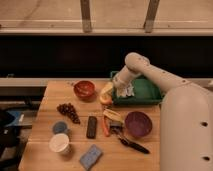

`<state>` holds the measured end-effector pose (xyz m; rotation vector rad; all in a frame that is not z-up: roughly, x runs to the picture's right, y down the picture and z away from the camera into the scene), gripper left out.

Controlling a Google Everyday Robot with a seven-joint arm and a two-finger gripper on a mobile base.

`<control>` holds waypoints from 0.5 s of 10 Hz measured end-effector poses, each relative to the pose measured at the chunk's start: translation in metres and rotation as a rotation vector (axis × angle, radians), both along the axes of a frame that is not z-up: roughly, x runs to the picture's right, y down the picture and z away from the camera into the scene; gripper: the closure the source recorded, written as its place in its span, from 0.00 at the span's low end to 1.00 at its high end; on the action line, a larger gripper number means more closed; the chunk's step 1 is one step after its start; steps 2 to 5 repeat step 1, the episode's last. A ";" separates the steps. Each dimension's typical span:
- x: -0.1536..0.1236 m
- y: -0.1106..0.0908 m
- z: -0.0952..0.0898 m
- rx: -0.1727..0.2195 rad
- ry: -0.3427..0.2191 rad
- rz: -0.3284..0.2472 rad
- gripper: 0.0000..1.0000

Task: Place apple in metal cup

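Observation:
The apple (105,99), yellow-orange with a reddish blush, is at the back of the wooden table (47,112), between the orange-red bowl (84,89) and the green tray (145,90). My gripper (106,95) reaches down from the right and is open near the apple, well above the table top. The metal cup (60,127), a small greyish cylinder, stands at the front left, well away from the gripper, just behind the white cup (60,143).
A dark grape bunch (68,111) lies left of centre. A black bar (92,127), a banana (112,115), a purple bowl (138,123), dark utensils (131,145) and a blue sponge (90,156) lie in front. My arm crosses the tray.

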<state>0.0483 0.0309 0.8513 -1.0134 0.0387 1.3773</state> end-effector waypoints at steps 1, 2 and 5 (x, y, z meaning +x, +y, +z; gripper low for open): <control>0.000 0.000 0.000 0.000 -0.001 0.000 0.20; 0.000 0.000 0.000 0.000 -0.001 0.000 0.20; 0.000 0.000 0.000 0.000 -0.001 0.000 0.20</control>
